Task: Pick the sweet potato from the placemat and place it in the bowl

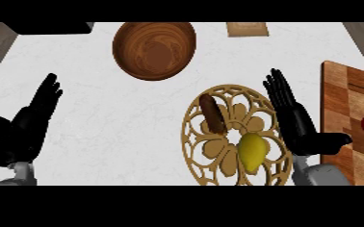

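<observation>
Head view. The sweet potato point(212, 114), dark brown and elongated, lies on the upper left part of a round tan openwork placemat point(201, 170). A yellow lemon point(252, 150) sits on the same placemat, lower and to the right, apart from the sweet potato.

The brown wooden bowl point(155, 50) stands on the white counter point(107, 115) above and left of the placemat, not touching it. Nothing shows inside the bowl.

Right hand point(298, 125): fingers straight and pointing up the view, thumb spread to the right, holding nothing, at the placemat's right edge. It does not touch the sweet potato.

Left hand point(32, 120): fingers straight, empty, resting near the view's left edge.

A wooden cutting board point(341, 101) lies at the right edge. A small tan item point(247, 29) at the top cannot be identified.
</observation>
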